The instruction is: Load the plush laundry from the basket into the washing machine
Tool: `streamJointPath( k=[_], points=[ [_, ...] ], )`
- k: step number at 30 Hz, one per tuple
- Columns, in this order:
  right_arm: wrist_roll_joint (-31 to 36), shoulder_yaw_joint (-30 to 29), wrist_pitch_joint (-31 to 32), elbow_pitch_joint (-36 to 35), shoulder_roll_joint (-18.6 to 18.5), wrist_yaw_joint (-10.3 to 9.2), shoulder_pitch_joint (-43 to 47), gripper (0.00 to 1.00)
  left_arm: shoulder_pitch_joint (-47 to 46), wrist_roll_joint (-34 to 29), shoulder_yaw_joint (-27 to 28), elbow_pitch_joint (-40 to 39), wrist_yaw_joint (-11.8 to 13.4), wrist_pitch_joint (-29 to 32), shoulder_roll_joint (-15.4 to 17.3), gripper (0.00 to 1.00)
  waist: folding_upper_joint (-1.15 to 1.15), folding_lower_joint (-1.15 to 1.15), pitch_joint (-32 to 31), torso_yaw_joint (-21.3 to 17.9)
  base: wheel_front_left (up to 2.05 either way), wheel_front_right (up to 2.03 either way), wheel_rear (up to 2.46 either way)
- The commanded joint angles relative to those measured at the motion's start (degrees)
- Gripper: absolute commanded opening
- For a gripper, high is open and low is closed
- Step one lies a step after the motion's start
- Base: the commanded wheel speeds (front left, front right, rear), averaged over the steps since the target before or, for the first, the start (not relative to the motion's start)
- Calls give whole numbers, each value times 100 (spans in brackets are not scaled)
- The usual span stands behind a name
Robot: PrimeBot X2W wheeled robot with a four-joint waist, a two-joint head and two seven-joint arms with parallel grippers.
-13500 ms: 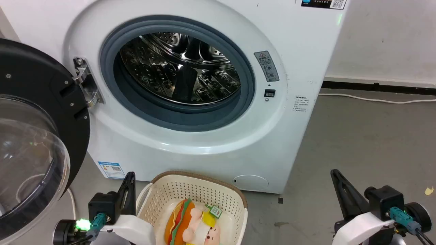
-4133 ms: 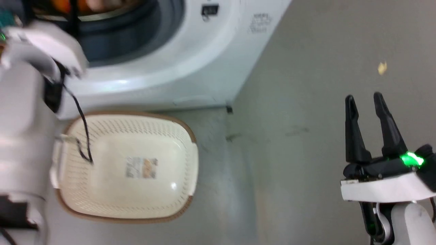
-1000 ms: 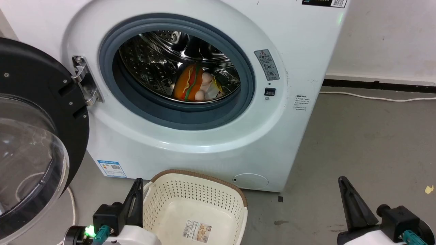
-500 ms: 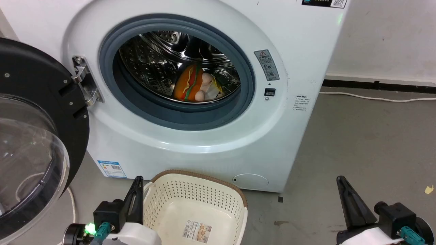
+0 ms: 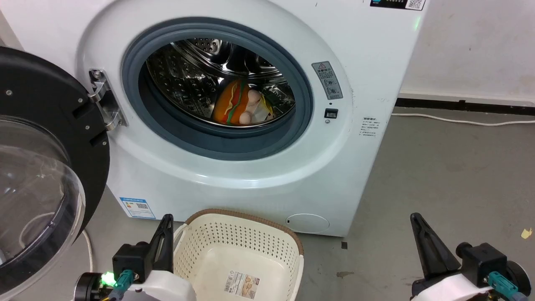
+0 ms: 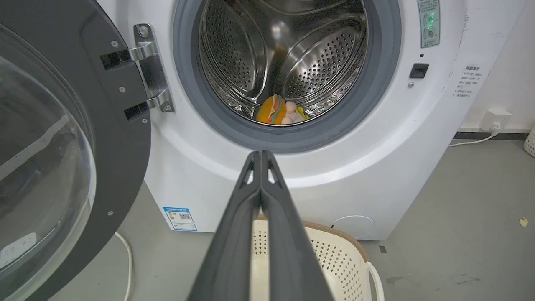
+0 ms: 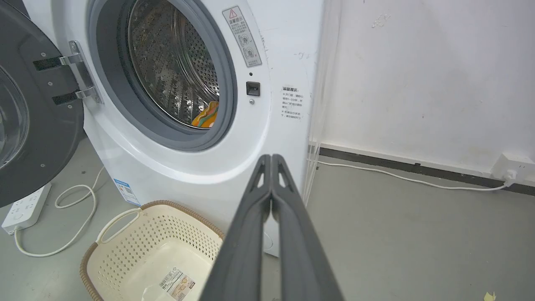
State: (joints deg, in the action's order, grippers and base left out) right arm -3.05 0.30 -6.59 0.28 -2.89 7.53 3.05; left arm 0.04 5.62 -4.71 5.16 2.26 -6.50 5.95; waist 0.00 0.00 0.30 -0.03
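Fingers of left gripper pressed together, empty, right gripper likewise, plush laundry in washing machine

Shiny steel drum (basket matt plastic)

White power strip on grey floor; white wall socket.

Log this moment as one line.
plush laundry: inside washing machine | basket: no laundry | door: open | left gripper: shut | right gripper: shut
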Motion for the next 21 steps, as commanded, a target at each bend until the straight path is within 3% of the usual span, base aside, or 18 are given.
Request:
streamJointPath(
  k=[1,21],
  points=[
    [56,-13,48,-14,1,-2,-79,0,-2,-74,51,-66,-38,43,-49,0,0,0,-2,0,0,0,0],
    [151,-19,283,-19,1,-3,-166,0,-3,-261,212,-239,-110,276,-148,0,0,0,-13,2,0,0,0]
  ],
)
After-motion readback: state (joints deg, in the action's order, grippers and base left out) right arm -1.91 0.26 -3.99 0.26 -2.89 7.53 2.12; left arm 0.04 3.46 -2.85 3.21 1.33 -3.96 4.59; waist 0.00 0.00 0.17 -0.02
